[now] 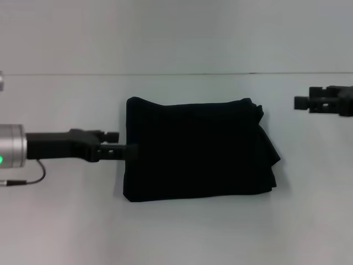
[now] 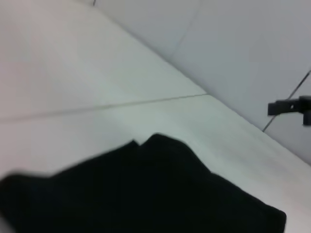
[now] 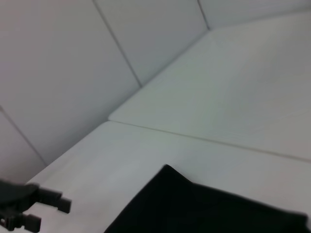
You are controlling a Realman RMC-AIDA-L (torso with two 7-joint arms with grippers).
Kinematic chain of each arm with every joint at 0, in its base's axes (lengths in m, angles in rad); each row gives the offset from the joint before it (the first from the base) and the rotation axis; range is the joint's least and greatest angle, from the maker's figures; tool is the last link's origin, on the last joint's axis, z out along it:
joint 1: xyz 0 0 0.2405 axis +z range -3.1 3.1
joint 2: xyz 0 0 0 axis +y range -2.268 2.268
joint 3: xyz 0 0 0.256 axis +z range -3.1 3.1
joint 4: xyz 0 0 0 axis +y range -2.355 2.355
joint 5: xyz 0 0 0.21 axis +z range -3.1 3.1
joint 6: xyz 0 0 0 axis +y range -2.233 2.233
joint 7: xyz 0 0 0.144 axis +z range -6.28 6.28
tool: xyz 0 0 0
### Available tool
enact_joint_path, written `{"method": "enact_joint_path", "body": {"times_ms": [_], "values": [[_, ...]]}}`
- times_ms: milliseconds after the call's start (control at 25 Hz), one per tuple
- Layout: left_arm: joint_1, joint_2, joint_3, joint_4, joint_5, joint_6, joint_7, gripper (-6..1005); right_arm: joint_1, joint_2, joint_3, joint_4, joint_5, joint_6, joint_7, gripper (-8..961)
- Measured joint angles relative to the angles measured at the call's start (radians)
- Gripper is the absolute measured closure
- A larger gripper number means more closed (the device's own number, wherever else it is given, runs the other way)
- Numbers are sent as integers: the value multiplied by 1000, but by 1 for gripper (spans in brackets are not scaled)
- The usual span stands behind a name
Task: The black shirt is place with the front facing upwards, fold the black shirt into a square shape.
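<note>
Fingertips of the left gripper (image 1: 130,150) hover above the left edge of the black shirt (image 1: 196,149), not pinching it. Folded into a rough rectangle, it lies mid-table (image 1: 176,232), layers uneven on its right. Well off right hovers the right gripper (image 1: 300,102), holding nothing

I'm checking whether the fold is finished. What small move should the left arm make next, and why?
Probably move the left pincer farther in and grip the left edge of the black shirt. The shirt still lies unevenly folded, the pincer hovers above its edge, and the right pincer is off to the side.
</note>
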Motion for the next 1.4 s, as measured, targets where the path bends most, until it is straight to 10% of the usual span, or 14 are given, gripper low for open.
{"method": "enact_joint_path", "body": {"times_ms": [400, 1400], "values": [[-68, 4, 89, 10, 3, -56, 45, 43, -49, 90, -12, 4, 56, 53, -238, 104], [-109, -9, 154, 4, -41, -21, -70, 51, -42, 131, -211, 21, 51, 128, -320, 103]]}}
